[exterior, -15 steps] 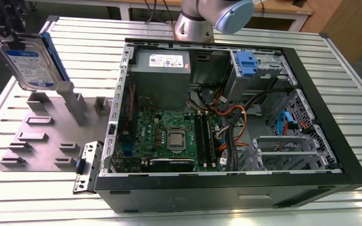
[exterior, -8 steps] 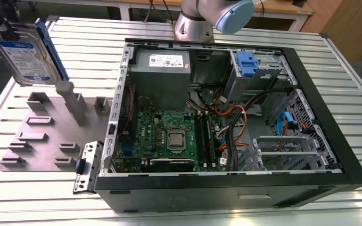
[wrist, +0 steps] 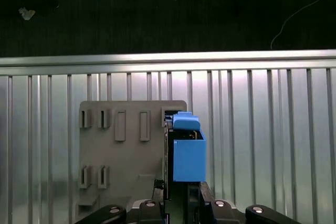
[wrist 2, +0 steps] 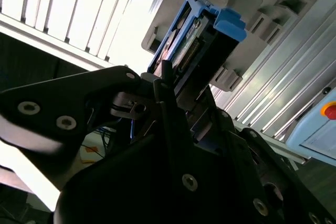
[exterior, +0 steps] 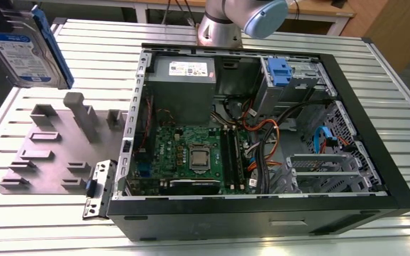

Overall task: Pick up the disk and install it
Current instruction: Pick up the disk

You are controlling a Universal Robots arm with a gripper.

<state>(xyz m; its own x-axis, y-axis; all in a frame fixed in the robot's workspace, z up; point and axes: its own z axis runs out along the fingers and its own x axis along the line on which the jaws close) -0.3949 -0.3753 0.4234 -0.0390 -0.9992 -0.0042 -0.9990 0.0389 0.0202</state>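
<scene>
gripping the disk (exterior: pixel 21 50) upright in the tool (wrist: pixel 181 208), high above the grey slotted plate (exterior: pixel 55 154) on the tabletop (exterior: pixel 34 224), probably to clear its posts.

A big black computer case (exterior: pixel 262 221) lies open on the silver worktop (exterior: pixel 34 229), which is made of long metal strips. Inside the case is a green board (exterior: pixel 180 154) with a square chip (exterior: pixel 199 158) in its middle. A grey power box (exterior: pixel 183 80) sits beside the board. Orange wires (exterior: pixel 262 127) curl near a blue tab (exterior: pixel 279 72). Just beside the case, on the exterior view's left, lies a flat grey plate (exterior: pixel 55 160) with little slots and posts.
</scene>
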